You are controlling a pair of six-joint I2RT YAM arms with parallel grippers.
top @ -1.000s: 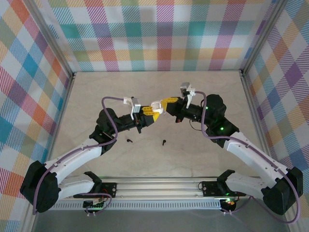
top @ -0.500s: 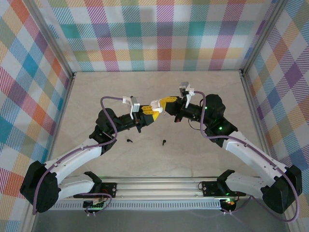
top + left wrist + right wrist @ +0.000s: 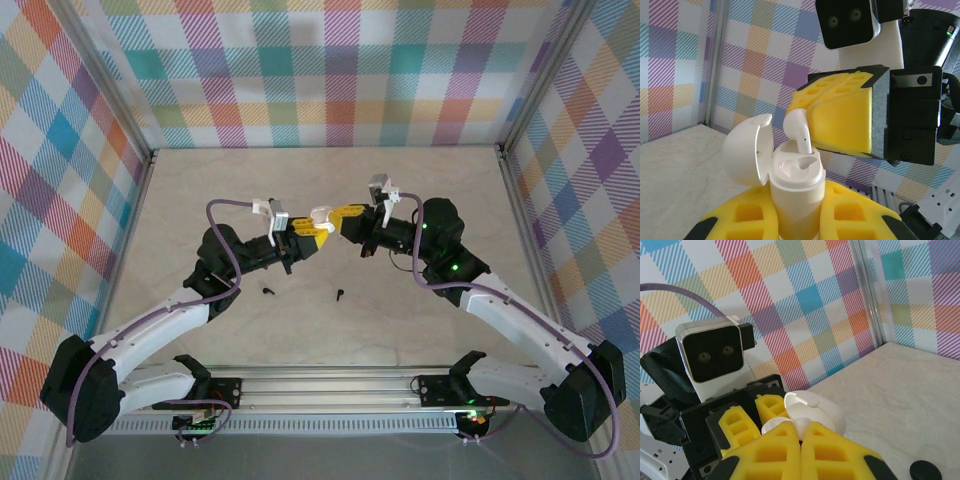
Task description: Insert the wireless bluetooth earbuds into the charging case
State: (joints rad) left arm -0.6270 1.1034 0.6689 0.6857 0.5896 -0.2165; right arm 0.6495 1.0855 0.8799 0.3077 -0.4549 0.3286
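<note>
Looking down from the top external camera, both arms reach inward with elbows bowed outward. The left gripper (image 3: 303, 240) and right gripper (image 3: 340, 215) meet tip to tip above the middle of the pale marbled table (image 3: 430, 190). Something small and white sits between their yellow tips, too tiny there to make out. One tiny black stemmed earbud (image 3: 268, 291) and a second black earbud (image 3: 339, 295) lie on the table nearer the bases, apart from each other.

The left wrist camera gives the detail. The left gripper (image 3: 795, 225) clamps a rounded white plastic charging case (image 3: 795, 192) upright between its yellow foam fingers (image 3: 740, 220), and the hinged lid (image 3: 747, 147) is swung open to the left. A glossy white stemmed earbud (image 3: 799, 131) stands stem down at the case's open mouth. It is pinched at the tip of the right gripper (image 3: 812, 127), which comes in level from the right. Whether the stem is seated cannot be told.

From the right wrist camera, the right gripper (image 3: 801, 440) shows its two yellow fingers pressed together along a thin seam. A sliver of white earbud (image 3: 799, 426) pokes out just past them. Beyond it are the open lid (image 3: 815, 407) and the boxy camera (image 3: 712, 355) on the left wrist. A dark rounded shape (image 3: 925, 471) sits on the table at the frame's lower edge, unidentifiable.
</note>
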